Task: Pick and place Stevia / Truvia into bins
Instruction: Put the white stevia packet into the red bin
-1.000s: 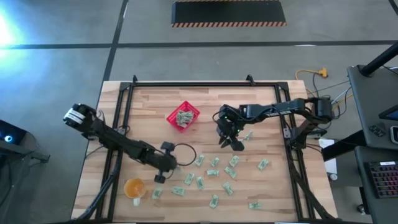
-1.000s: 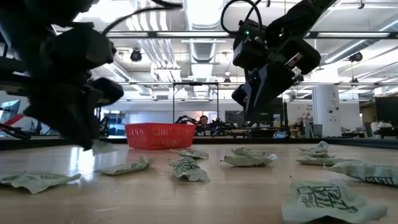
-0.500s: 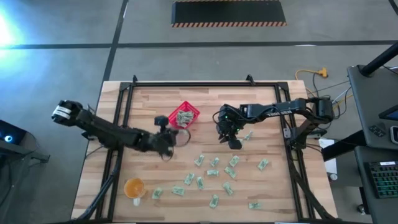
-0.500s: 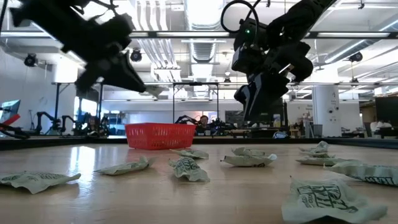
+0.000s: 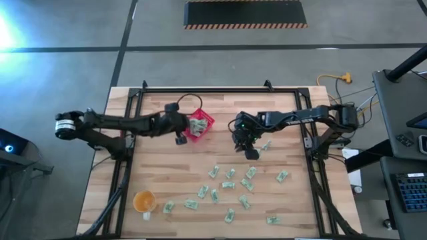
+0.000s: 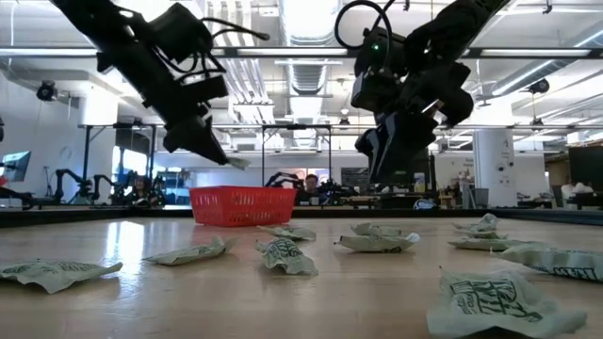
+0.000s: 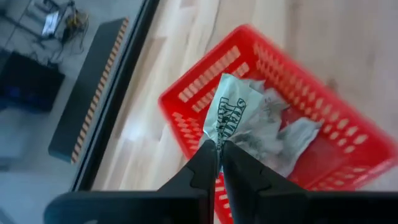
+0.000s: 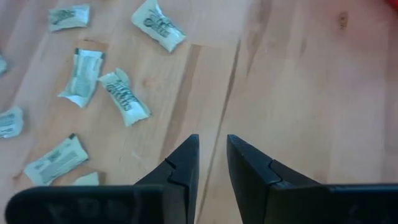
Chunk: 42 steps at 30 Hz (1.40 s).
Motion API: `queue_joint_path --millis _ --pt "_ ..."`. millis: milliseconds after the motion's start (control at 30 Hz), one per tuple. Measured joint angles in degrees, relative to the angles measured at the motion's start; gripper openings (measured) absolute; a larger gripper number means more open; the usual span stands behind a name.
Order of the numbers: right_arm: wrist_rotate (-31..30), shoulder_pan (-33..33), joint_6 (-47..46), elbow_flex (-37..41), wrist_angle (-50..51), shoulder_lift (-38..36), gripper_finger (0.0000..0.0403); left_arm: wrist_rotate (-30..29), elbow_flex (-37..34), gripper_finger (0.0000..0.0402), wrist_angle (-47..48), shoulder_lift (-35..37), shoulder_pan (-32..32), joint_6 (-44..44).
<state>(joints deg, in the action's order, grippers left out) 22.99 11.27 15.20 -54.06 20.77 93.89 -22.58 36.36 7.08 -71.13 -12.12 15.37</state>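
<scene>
My left gripper [image 5: 181,137] is at the red basket's [image 5: 208,117] left side, above its rim, shut on one pale green Stevia packet [image 7: 227,111]; the low view shows that packet [image 6: 238,163] in the air above the basket [image 6: 242,205]. Several packets [image 5: 197,125] lie inside the basket. Many more packets [image 5: 230,184] lie flat on the wood toward the table's near right. My right gripper [image 8: 211,146] hovers open above bare wood to the basket's right [image 5: 250,152], with nothing between its fingers. My left gripper pinches the packet's near end [image 7: 217,134] between its two fingertips. The fingers slant down toward the basket from the table's left. The rest of the packet sticks out past the tips, lifted clear, over the basket's wall [image 7: 189,118].
An orange cup [image 5: 143,200] stands near the table's near left corner. A black frame rail [image 5: 200,91] runs around the tabletop. Crumpled packets [image 6: 283,254] lie close to the low camera. Bare wood lies between the basket and my right gripper.
My left gripper has swung from the near left, by the orange cup, up and toward the far edge to the basket's left side, staying shut on its packet, which went with it, lifted clear.
</scene>
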Motion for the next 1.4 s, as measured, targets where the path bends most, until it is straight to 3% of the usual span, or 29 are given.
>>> queue_joint_path --millis 200,467,633,900,1400 --pt "-1.1 0.0 0.2 0.0 0.0 -0.3 0.0068 1.6 -0.1 0.0039 0.0 0.0 -1.0 0.0" --pt "-1.4 0.0 -2.2 1.1 -0.1 -0.2 0.0079 1.6 -0.1 0.0125 -0.1 0.0 -1.0 0.0" --pt "-7.6 0.2 -5.6 1.3 5.1 -0.7 0.0082 1.6 0.0 0.0161 -0.1 0.0 -1.0 -0.1" --pt "-23.1 0.3 -18.7 3.0 13.3 -3.2 0.0068 1.6 0.0 0.0171 -0.1 0.0 -1.0 -1.6" --pt "-19.4 0.1 -25.4 8.6 13.3 -3.9 0.0075 1.6 0.0 0.0171 -0.1 0.0 -1.0 -1.7"
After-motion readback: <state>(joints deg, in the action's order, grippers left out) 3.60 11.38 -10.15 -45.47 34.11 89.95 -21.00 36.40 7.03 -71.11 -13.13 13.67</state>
